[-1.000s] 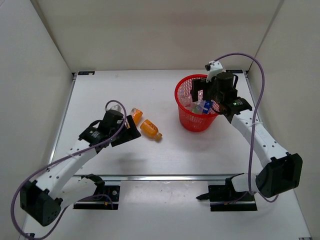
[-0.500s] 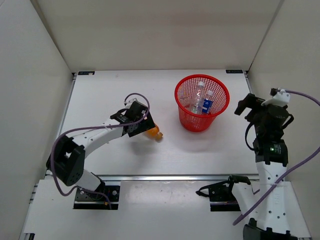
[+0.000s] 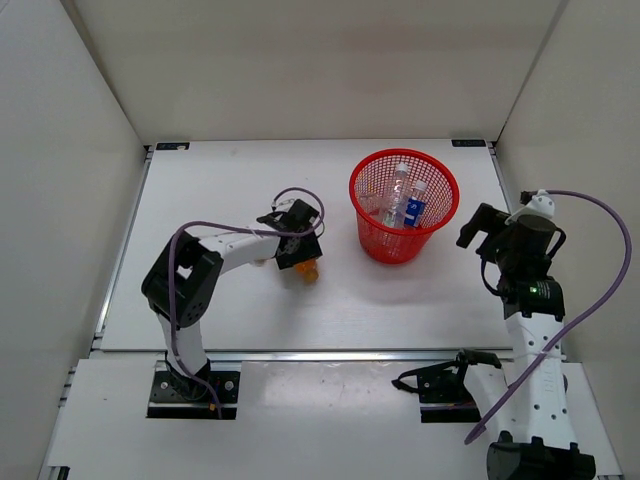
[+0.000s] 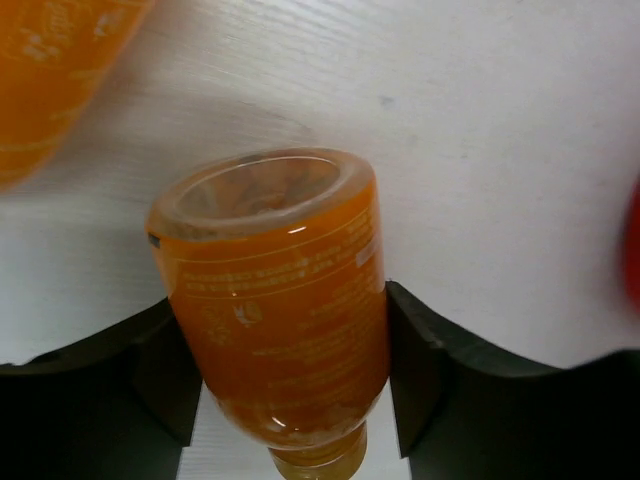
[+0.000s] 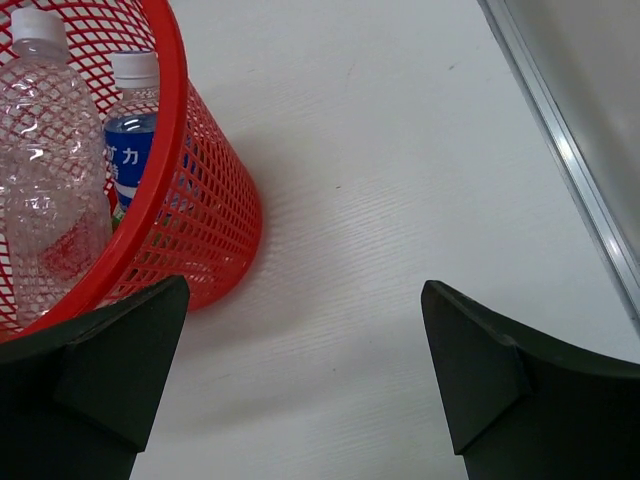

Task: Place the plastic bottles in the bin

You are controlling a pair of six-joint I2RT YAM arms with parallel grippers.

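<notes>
Closest to me, the left claw [image 3: 300,255] is clenched on an orange bottle [image 4: 280,300]. Its two dark fingers [image 4: 150,370] press against the bottle's sides. The cap end points back toward the wrist and the flat base points away. I cannot tell whether the bottle rests on the white table [image 3: 220,190] or sits just off it. A second orange bottle [image 4: 50,70] lies just beyond it, at the edge of the wrist view.

Off to the right, the right claw [image 5: 302,290] is released, its fingers spread wide with nothing between them. It hangs over bare table beside the bin [image 5: 175,80], near it but apart.

Farther back stands the red mesh bin itself. Inside, a plain clear bottle [image 5: 50,180] and a blue-labelled bottle [image 5: 130,140] lean side by side, both with white caps up. What else lies lower in the bin is too hidden by the mesh to name.
</notes>
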